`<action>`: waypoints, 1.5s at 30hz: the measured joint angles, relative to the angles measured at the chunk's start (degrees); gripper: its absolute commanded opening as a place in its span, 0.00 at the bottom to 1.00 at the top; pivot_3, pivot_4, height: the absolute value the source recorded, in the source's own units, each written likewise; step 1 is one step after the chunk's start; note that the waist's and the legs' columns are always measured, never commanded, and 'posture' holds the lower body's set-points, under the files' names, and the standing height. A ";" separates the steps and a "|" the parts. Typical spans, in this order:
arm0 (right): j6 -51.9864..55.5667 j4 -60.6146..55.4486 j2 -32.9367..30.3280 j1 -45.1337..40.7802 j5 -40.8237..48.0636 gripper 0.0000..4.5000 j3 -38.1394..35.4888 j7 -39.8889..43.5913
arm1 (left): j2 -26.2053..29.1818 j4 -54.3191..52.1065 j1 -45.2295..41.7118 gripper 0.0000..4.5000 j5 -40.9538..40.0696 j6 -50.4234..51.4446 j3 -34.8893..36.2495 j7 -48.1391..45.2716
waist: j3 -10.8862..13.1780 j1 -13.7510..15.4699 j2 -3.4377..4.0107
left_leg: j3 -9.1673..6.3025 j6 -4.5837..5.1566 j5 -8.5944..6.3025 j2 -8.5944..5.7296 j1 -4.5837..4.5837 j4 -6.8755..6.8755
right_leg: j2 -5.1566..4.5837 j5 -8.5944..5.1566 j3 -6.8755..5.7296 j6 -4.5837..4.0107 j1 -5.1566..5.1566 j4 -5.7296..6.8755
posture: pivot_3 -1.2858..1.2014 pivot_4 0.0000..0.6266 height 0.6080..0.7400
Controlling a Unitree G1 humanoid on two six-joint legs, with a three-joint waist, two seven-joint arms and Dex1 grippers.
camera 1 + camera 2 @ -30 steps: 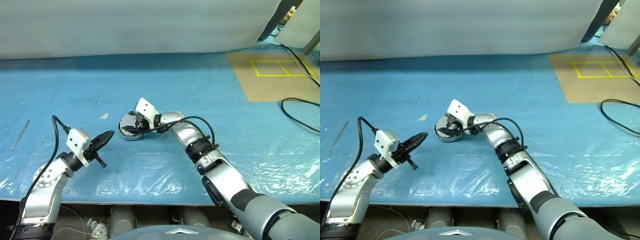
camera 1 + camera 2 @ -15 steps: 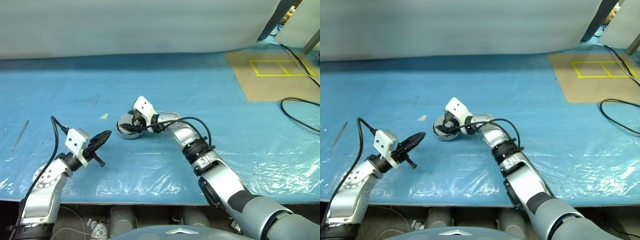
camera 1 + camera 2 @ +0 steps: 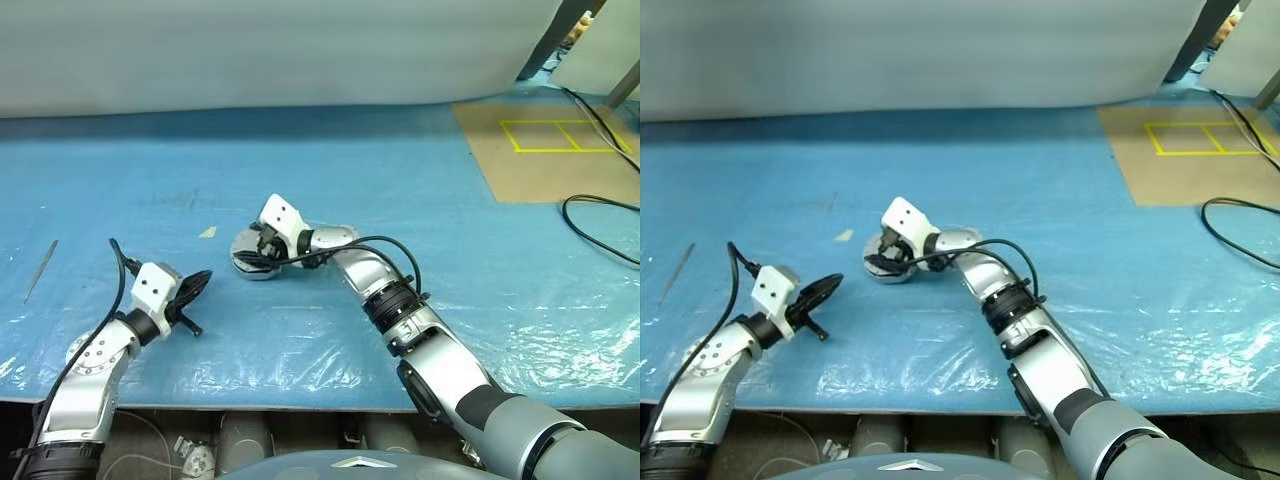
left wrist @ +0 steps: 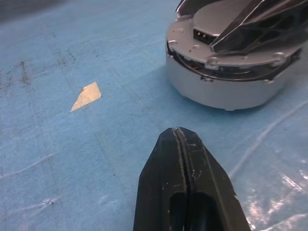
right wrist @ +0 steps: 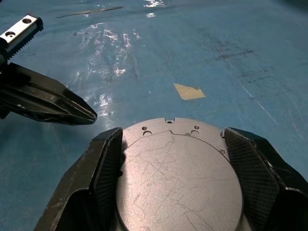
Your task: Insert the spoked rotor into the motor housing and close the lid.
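The motor housing (image 3: 250,266) is a short round silver cup standing on the blue plastic-covered table, left of centre, with its flat scratched lid (image 5: 178,178) sitting on top. My right gripper (image 5: 173,137) reaches in from the right, and one black finger (image 5: 103,163) lies against each side of the lidded top, shut on it. My left gripper (image 3: 204,278) hovers low over the table to the housing's left, pointing at it. Its fingertips (image 4: 175,134) are pressed together with nothing between them. The spoked rotor is hidden.
A small tan scrap (image 3: 208,232) lies just behind and left of the housing. A thin metal strip (image 3: 42,268) rests at the far left. A brown board with yellow tape (image 3: 545,150) and a black cable (image 3: 600,215) are at the back right.
My left gripper has sunk toward the table and drawn a little to the left, away from the housing, still shut. My right gripper has stayed clamped on the housing.
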 measured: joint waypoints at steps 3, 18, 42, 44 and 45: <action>0.00 -0.60 0.52 0.42 -0.16 0.67 0.65 -0.55 | -1.02 0.45 -1.45 0.00 0.92 0.42 -1.33 1.37 | 0.00 -0.03 0.00 | -0.01 0.00 0.00 0.00 -0.01 0.01 | 0.00 0.04 0.00 0.07 0.00 0.00 | 0.52 0.24 1.00; -3.65 -0.65 -0.59 1.87 -2.38 0.67 2.91 -1.67 | -1.74 -2.07 2.74 0.00 -2.96 0.24 0.48 0.63 | -0.01 0.00 -0.01 | -0.01 -0.01 -0.01 0.00 0.01 -0.02 | 0.00 0.03 0.00 0.05 0.02 0.01 | 0.52 0.24 1.00; -12.33 8.47 -0.37 0.01 -3.26 0.67 2.66 -2.50 | -1.54 -16.76 6.42 0.00 -10.61 3.94 3.65 -0.17 | -0.10 0.01 0.11 | 0.06 0.03 -0.02 0.00 0.38 0.02 | -0.02 0.00 0.08 -0.07 0.42 0.12 | 0.52 0.24 1.00; -12.79 9.15 -0.36 -0.08 -3.27 0.67 2.58 -3.22 | -1.54 -17.42 6.27 0.00 -10.63 4.74 3.63 0.06 | -0.15 0.03 0.18 | 0.06 0.11 -0.07 -0.01 0.54 0.02 | -0.03 0.02 0.09 -0.10 0.48 0.16 | 0.52 0.24 1.00; -12.86 9.36 -0.35 -0.14 -3.27 0.67 2.56 -3.52 | -1.54 -17.57 6.23 0.00 -10.63 4.90 3.63 0.11 | -0.16 0.04 0.21 | 0.07 0.22 -0.13 -0.01 0.66 0.01 | -0.03 0.03 0.10 -0.12 0.50 0.17 | 0.52 0.24 1.00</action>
